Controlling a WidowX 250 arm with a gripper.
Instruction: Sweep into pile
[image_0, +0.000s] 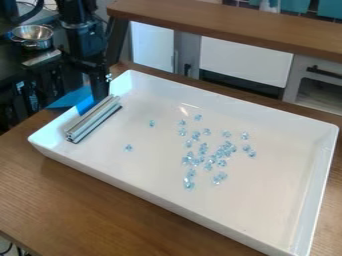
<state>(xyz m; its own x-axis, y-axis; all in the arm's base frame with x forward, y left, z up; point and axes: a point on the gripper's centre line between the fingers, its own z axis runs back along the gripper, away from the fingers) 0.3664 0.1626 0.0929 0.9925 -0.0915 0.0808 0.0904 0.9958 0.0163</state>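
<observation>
Wooden tabletop (73, 210) at lower left and along the bottom of the frame supports a white tray (143, 193), whose raised walls presumably serve to contain the light-blue translucent pieces (203, 148), loosely scattered about mid-frame with two strays toward the left. Ribbed metal bar (93, 120) lies lengthwise beside the tray's left wall, likely placed there so its long edge can sweep rightward behind the strays. Gripper (100, 94) hangs at upper left by the bar's far end, presumably to wield it; grasp or release: cannot tell.
</observation>
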